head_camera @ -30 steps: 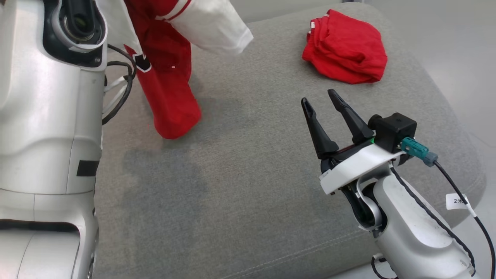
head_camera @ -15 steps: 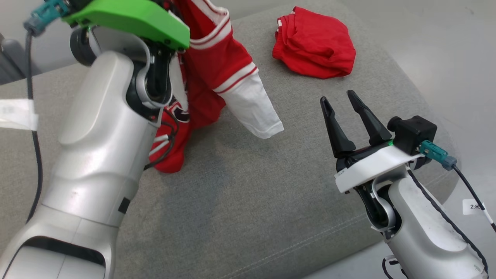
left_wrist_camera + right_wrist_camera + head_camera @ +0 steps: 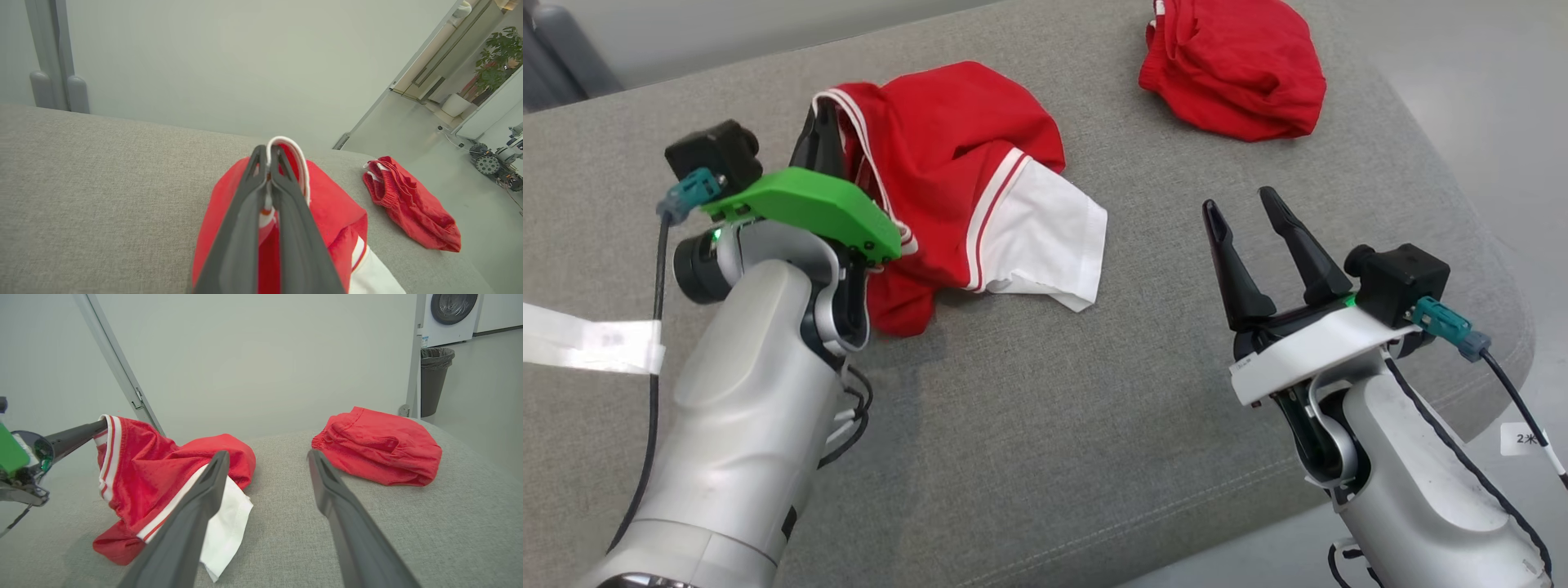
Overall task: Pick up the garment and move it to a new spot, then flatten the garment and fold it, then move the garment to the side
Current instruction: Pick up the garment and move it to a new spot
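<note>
Two dark fingers of the left gripper clamped on the striped hem of the garment — bunched at upper centre-left of the head view. Right gripper at lower right spread wide, gripping nothing. Bare grey cushion across the bottom — red bundle at top right.

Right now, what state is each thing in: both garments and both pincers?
Left pincer: shut on the jersey at its striped edge.
Right pincer: open, empty, above the cushion.
Jersey: crumpled on the cushion, one edge lifted by the left pincer.
Red shorts: bunched up, lying untouched.
</note>
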`<state>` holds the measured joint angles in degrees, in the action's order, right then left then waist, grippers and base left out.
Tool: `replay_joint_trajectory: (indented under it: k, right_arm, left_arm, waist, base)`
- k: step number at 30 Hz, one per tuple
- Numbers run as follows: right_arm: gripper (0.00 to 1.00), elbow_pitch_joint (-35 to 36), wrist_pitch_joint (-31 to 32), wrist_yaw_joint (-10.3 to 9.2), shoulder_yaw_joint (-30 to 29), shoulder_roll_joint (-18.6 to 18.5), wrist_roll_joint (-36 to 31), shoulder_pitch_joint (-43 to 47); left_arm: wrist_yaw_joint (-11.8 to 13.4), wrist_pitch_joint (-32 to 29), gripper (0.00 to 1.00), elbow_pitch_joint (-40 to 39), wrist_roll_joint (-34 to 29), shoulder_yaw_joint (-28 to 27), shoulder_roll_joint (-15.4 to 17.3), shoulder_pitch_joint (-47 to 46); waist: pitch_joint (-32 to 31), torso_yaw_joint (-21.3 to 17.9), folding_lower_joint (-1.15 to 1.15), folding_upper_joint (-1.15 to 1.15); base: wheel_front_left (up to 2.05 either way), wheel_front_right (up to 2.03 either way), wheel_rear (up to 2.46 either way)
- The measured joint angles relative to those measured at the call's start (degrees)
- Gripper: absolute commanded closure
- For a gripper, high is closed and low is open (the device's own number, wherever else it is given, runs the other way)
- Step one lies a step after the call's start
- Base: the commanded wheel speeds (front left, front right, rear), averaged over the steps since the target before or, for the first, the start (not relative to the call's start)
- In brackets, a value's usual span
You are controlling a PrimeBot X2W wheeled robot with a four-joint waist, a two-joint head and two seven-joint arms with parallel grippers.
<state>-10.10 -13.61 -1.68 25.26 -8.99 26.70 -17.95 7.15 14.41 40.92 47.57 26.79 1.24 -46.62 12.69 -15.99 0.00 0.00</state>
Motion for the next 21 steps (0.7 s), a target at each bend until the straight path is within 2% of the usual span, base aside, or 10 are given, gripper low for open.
replay_joint_trajectory:
  k: [9,10,13,16,21]
  right_arm:
    - [0.00,-0.24,-0.05,0.11,0.18,0.08,0.00,0.88]
    - [0.00,-0.34,-0.05,0.14,0.21,0.08,-0.01,0.88]
    - [0.00,-0.76,-0.05,0.15,0.27,0.07,-0.01,0.88]
    - [0.00,-0.87,-0.07,0.15,0.25,0.03,-0.01,0.92]
    - [0.00,-1.02,-0.48,0.13,-0.30,-0.22,-0.01,1.76]
  left_arm:
    - [0.00,0.00,1.00,0.99,-4.33,-0.15,0.33,3.54]
    - [0.00,0.01,0.95,0.93,-5.80,0.30,0.41,3.74]
    - [0.00,0.01,0.55,1.03,-7.92,2.18,0.48,5.13]
    - [0.00,0.00,0.00,1.22,-10.34,3.82,0.51,6.77]
    - [-0.01,0.00,0.00,1.41,-11.94,4.93,0.56,8.48]
  waist:
    - [0.26,0.80,0.00,0.00]
    - [0.18,0.85,0.00,0.00]
    - [-0.31,0.98,0.00,0.00]
    - [-0.82,1.15,0.00,0.00]
    - [-1.52,1.72,0.00,0.00]
  base:
    - [0.00,0.00,0.00]
    - [0.00,0.00,0.00]
    - [0.00,0.00,0.00]
    - [0.00,0.00,0.00]
    - [0.00,0.00,0.00]
